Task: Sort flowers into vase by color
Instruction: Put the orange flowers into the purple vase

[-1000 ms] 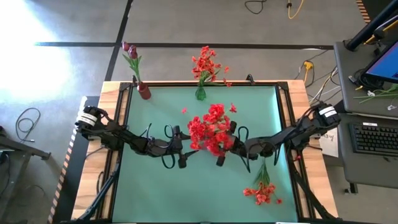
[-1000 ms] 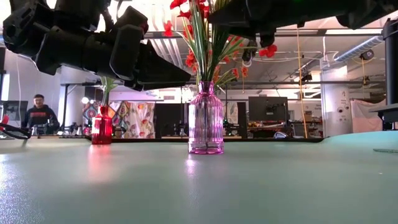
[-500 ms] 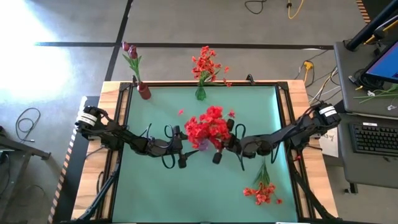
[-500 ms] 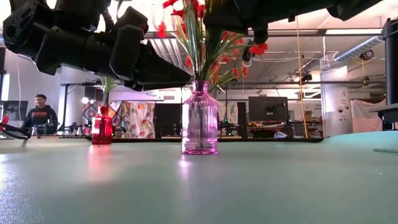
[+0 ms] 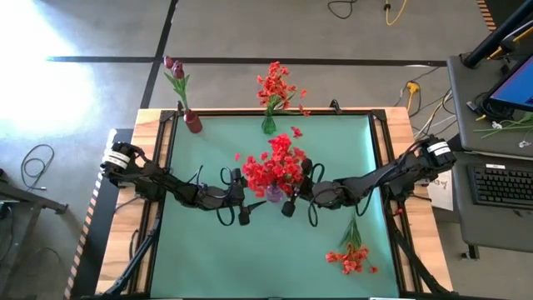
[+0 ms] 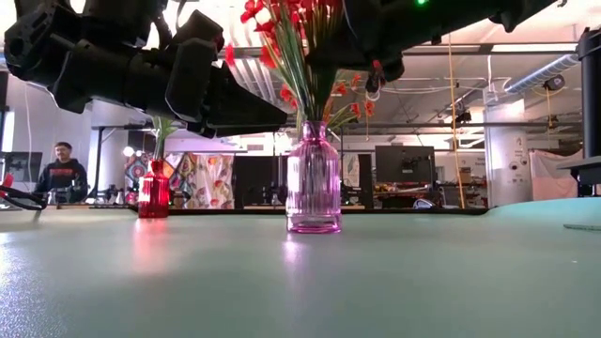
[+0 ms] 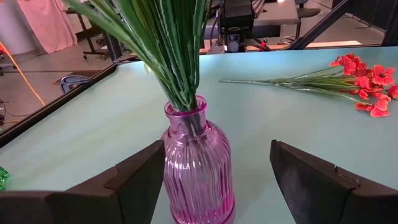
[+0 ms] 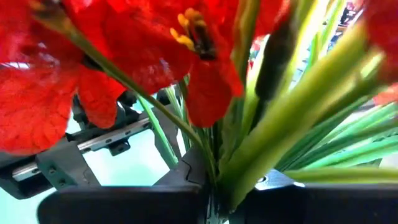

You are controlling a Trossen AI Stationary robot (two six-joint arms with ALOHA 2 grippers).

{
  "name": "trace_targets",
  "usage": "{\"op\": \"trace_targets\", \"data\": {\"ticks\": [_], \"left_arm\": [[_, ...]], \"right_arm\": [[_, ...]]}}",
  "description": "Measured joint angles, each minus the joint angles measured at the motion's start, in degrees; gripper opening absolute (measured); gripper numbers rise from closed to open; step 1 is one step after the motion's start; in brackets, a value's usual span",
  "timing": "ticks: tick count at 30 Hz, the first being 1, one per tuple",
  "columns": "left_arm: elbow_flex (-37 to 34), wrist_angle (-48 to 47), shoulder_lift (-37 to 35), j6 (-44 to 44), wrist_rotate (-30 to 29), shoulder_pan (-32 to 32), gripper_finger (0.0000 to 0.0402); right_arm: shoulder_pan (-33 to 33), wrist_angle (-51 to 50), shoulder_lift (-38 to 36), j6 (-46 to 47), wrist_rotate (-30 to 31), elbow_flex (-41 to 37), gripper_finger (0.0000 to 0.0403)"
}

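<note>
While the right gripper (image 5: 293, 193) clamps the green stems of the red flowers (image 5: 273, 165) standing in the pink ribbed vase (image 6: 313, 178) at the middle of the worktop (image 5: 200, 258), the left gripper (image 7: 214, 180) flanks that vase, jaws wide, untouching; another red spray (image 5: 351, 250) lies near the front right corner

Two dark arms, matching build.
Black jointed links, white band near each base, looped black cables along both; left gripper (image 7: 214, 174) fingers look flat, matte, wedge-shaped.
</note>
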Motion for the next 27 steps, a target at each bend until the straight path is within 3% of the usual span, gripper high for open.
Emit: {"op": "trace_targets", "data": {"ticks": [9, 27], "left_arm": [[0.0, 0.1, 0.0, 0.0, 0.0, 0.0, 0.0275], [0.0, 0.2, 0.0, 0.0, 0.0, 0.0, 0.0275]], "right_arm": [[0.0, -0.8, 1.3, -0.1, 0.0, -0.1, 0.0029], [1.2, -1.2, 0.1, -1.7, 0.0, -0.1, 0.0193]]}}
